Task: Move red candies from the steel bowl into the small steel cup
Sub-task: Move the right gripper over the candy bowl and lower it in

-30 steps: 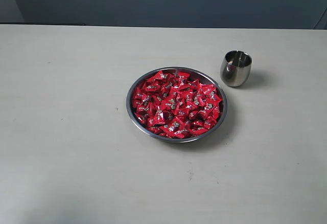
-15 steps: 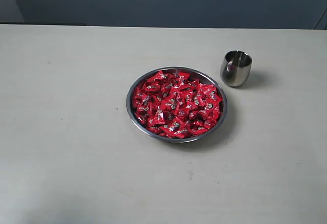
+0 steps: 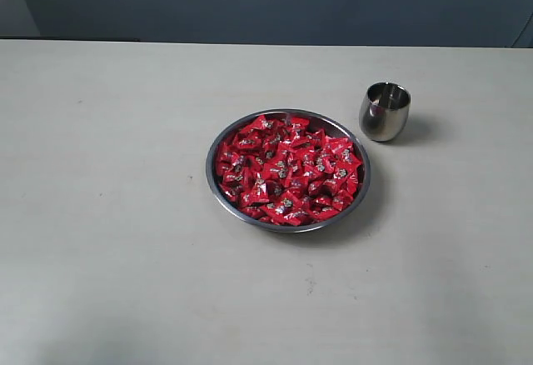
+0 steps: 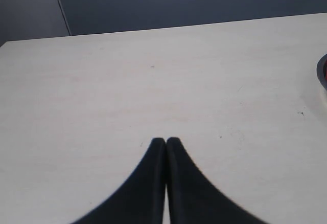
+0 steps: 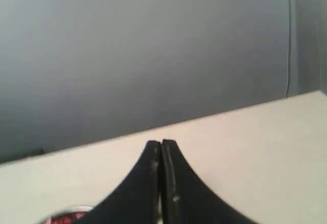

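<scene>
The wide steel bowl (image 3: 219,190) sits mid-table, heaped with red candies (image 3: 287,169). To its upper right stands the small steel cup (image 3: 384,112), upright, its inside showing only reflections. Neither arm appears in the exterior view. My left gripper (image 4: 166,141) is shut with nothing held, over bare table; a sliver of the bowl's rim (image 4: 321,73) shows at that view's edge. My right gripper (image 5: 161,143) is also shut with nothing held, pointing toward the wall; a bit of red candies (image 5: 64,218) peeks beside its fingers.
The pale tabletop (image 3: 108,215) spreads around the bowl and cup. A dark grey-blue wall (image 3: 266,2) rises behind the table's far edge.
</scene>
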